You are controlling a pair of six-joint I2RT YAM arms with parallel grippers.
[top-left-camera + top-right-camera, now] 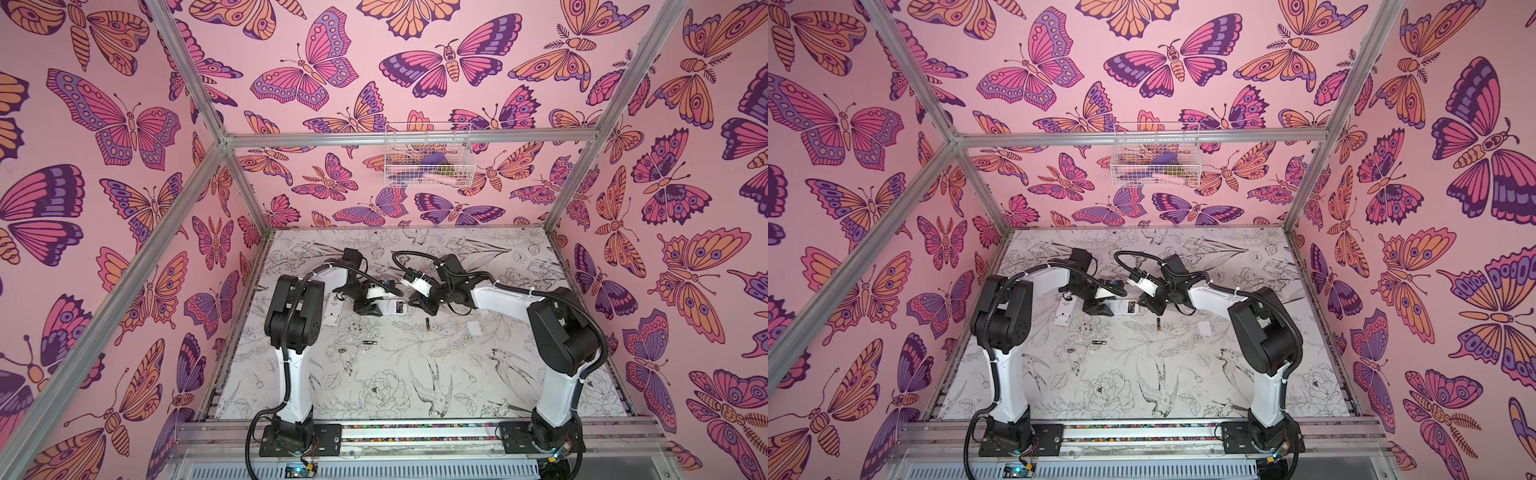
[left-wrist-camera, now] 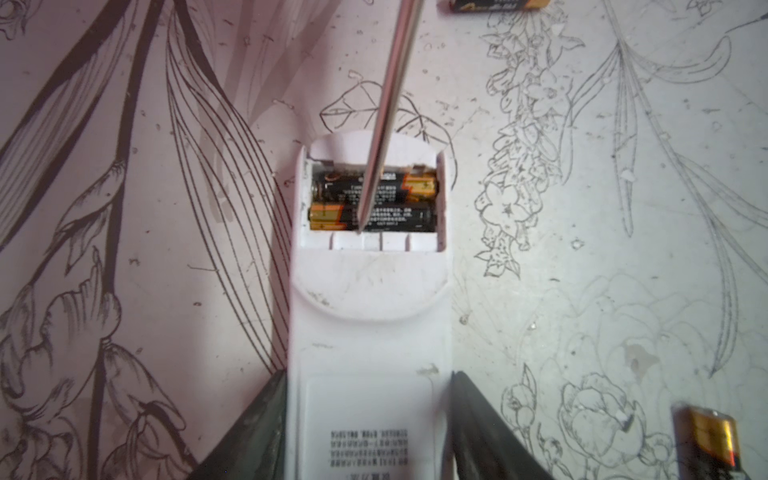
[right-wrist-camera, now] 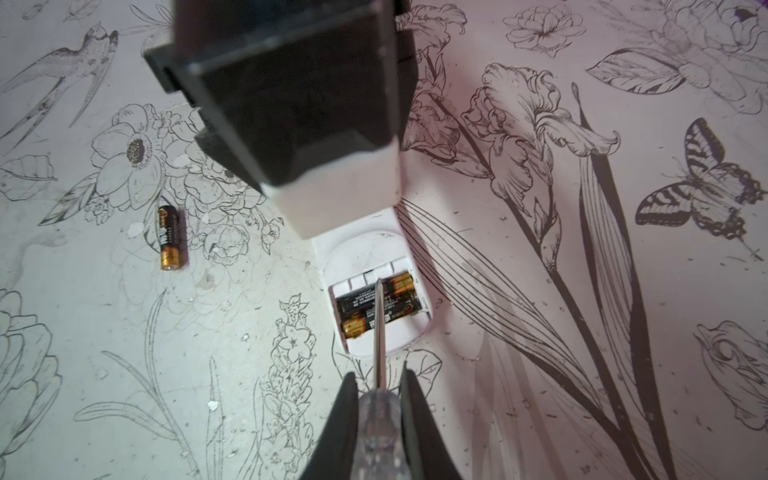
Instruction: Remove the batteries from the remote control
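- Nearest to lens, lower middle of right wrist view: right tool [image 3: 379, 374], closed tight on clear handle of screwdriver [image 3: 378, 424].
- Along lower edge of left wrist view: left tool [image 2: 370, 374], about half open, clamping both sides of white remote control [image 2: 370, 316] and pinning it flat on surface [image 2: 582, 249].
- Middle of same view: open compartment [image 2: 441, 208] with two batteries [image 2: 374, 203] side by side inside, and screwdriver tip at edge of lower one, beside ribbed wall.
- Already out and lying free on surface: loose battery [image 3: 171, 237] at left of right wrist view; second loose battery [image 1: 427, 321] a little below remote control in a top view.
- Step in hand, as judged: prying out first of the pair inside.
- To do it well: slip tip under the cell near its gold end, lever up gently, hold left grip firm.
- To avoid: sliding off the round body, or flicking the cell far away.
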